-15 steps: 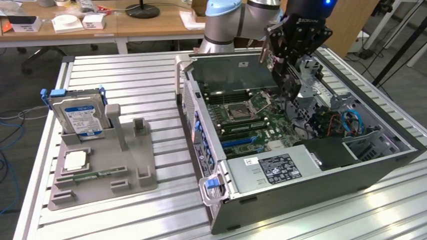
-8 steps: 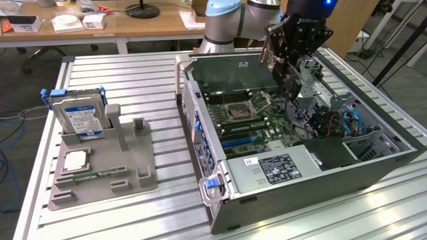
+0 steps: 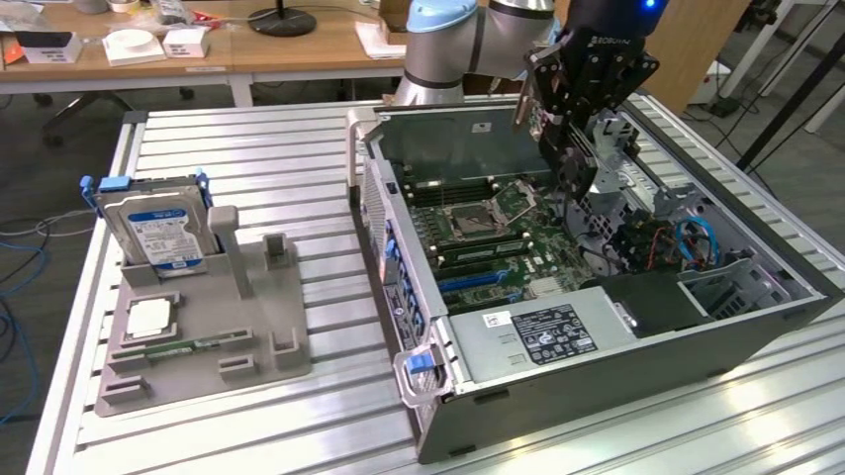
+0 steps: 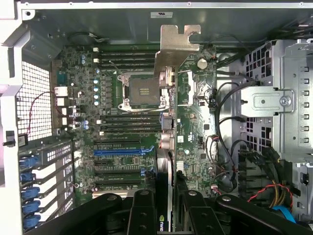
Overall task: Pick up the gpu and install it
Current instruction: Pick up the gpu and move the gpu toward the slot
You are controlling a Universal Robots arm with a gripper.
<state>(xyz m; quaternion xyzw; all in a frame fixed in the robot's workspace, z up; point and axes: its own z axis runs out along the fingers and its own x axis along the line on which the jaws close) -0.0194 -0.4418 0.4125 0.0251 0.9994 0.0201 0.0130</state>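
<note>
From where I stand the picking-up half looks finished: the gripper hangs over the open computer case, its two fingers pressed against either face of the gpu and pinching it on edge. The card is up in the air above the motherboard, clear of it and not seated in anything. Its grey metal bracket end points toward the case wall nearest the memory slots, away from the gripper. The seating half is not done. The long expansion slots, the blue slot among them, lie bare inside the case, and the card's edge seems to run across their line rather than along it. Its bracket is also nowhere near the row of blue clips at the case's rear opening. I would say turning, lining up and pressing home are all left. Outside the case, on the slatted table, the grey holder carries the hard drive and the small memory stick, both well apart from the case and untouched.
</note>
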